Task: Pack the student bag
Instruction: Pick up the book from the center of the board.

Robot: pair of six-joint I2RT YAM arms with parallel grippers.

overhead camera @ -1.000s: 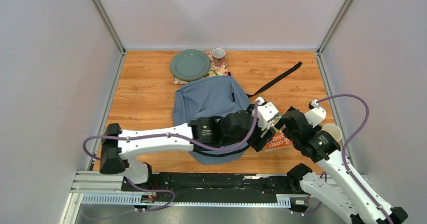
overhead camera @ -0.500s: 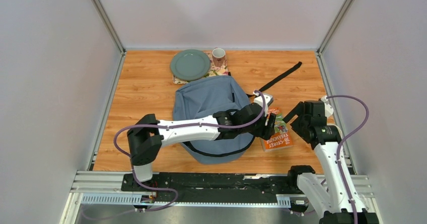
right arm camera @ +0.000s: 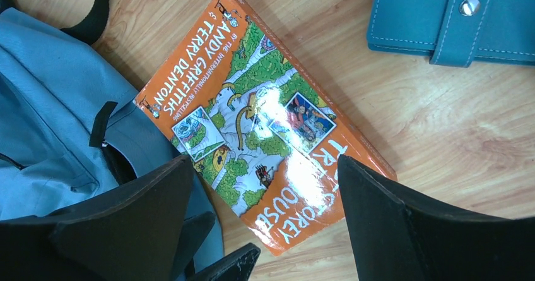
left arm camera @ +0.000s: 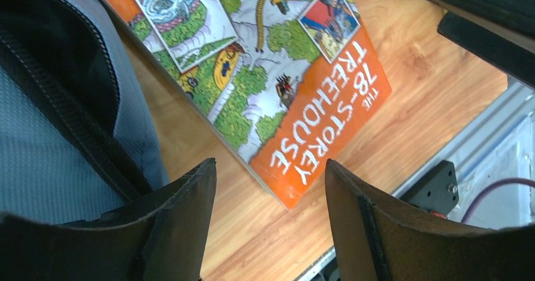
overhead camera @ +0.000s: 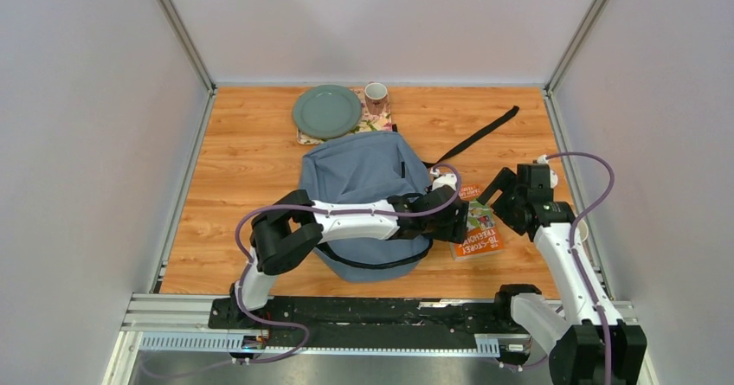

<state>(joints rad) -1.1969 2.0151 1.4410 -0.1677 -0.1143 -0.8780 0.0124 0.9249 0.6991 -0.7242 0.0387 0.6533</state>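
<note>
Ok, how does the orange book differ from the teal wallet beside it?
The book has a glossy orange illustrated cover; the wallet is plain teal with stitching and a snap tab. The book lies beside the student bag; the wallet sits farther off. Both lie flat on the table.

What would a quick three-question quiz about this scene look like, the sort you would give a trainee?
1. True or false: the orange book is already packed inside the student bag.
2. In the right wrist view, what else lies on the table near the book? A) a teal wallet with a snap; B) a banana; C) scissors.
3. Do the left pincer and the right pincer stand open or shut?

Key:
1. False: the book lies on the table beside the bag.
2. A.
3. Open: both stand wide and hold nothing.
</note>
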